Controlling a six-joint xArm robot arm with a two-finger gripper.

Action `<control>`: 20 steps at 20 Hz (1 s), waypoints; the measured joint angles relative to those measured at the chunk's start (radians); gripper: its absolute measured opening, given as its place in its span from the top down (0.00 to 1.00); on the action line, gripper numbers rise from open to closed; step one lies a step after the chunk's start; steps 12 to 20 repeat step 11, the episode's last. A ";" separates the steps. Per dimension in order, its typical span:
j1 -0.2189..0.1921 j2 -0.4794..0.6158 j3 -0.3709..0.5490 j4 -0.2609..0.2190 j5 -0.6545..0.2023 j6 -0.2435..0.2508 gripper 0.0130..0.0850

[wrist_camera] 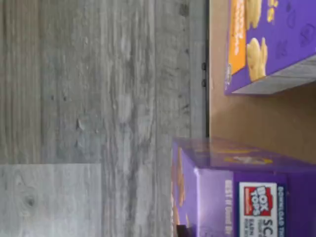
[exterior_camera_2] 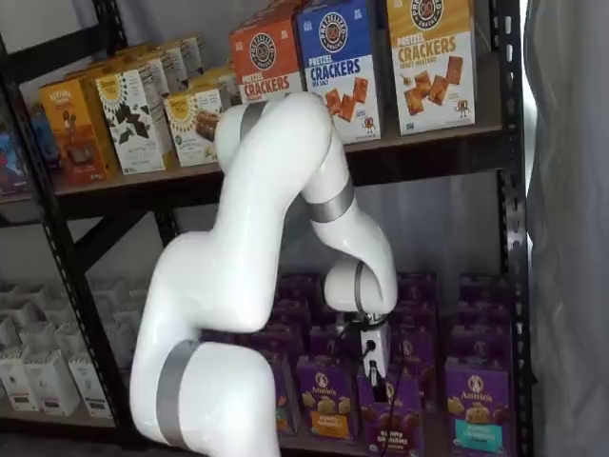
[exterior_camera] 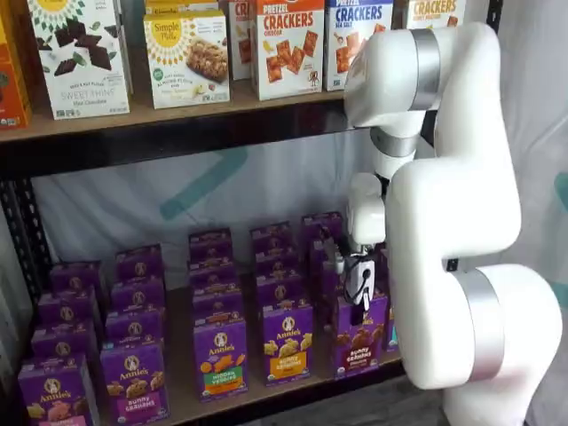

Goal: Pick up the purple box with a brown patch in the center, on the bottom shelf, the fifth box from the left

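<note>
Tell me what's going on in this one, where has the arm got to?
A white xArm is reaching into the bottom shelf, which is filled with rows of purple Annie's boxes. Its gripper hangs right over the purple box with brown bunny crackers on the front, in the front row; both shelf views show this. The fingers are closed on the box. The box sticks out past the shelf's front edge.

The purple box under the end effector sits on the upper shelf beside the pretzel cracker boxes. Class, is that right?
No. In both shelf views the purple box is at the bottom shelf, under the end effector. The pretzel cracker boxes are on the board above.
</note>
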 joint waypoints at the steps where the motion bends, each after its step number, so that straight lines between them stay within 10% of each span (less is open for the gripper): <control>1: 0.000 -0.017 0.023 -0.005 -0.005 0.004 0.72; 11: 0.003 -0.192 0.261 -0.053 -0.070 0.054 0.72; 20: 0.003 -0.192 0.261 -0.053 -0.070 0.054 0.72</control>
